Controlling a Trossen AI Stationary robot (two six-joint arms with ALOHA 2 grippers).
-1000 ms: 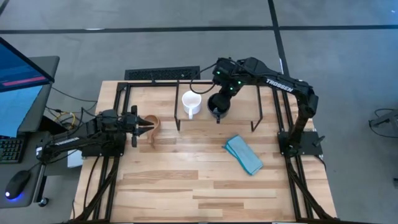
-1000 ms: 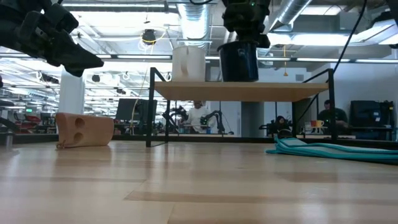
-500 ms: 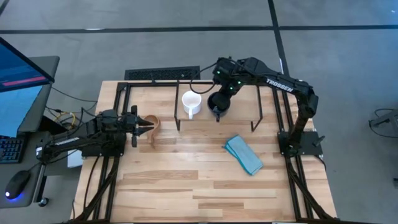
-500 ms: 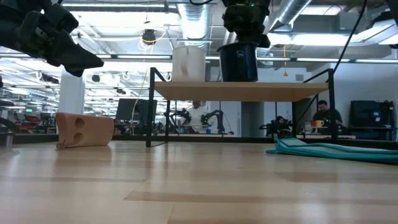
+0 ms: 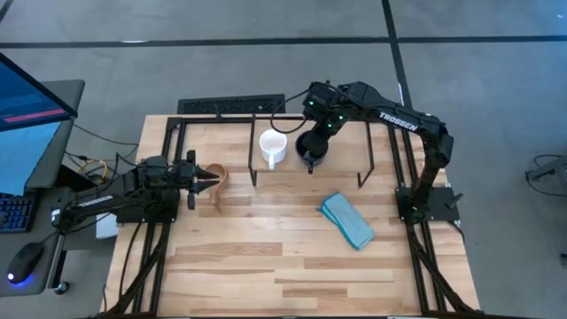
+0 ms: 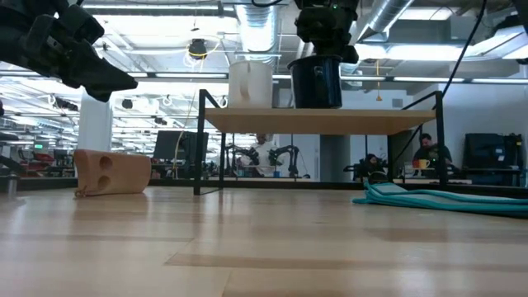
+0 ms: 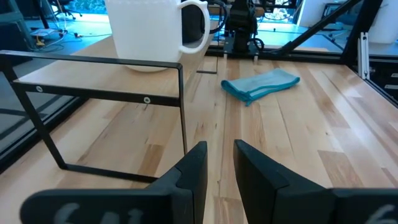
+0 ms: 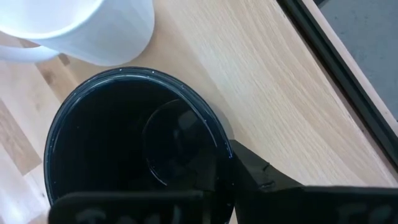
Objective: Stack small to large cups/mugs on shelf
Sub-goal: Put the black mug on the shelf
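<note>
black mug (image 8: 134,149): nothing seen inside, on shelf (image 6: 322,120) | being gripped at its 3 o'clock rim by right gripper (image 8: 224,171) | left gripper (image 7: 217,165): being held slightly open, empty

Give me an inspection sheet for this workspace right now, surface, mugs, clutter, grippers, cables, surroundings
Surface: butcher-block tabletop, wood-board shelf at the back.
Job's things: white mug and dark mug on the shelf; tan mug lying on the tabletop.
Clutter: light blue cloth.
Grippers: right gripper clamps the dark mug's rim; left gripper over the tan mug, fingers slightly apart.
Cables: loose wires off the table's left edge.
Surroundings: monitor, people at desks.
</note>
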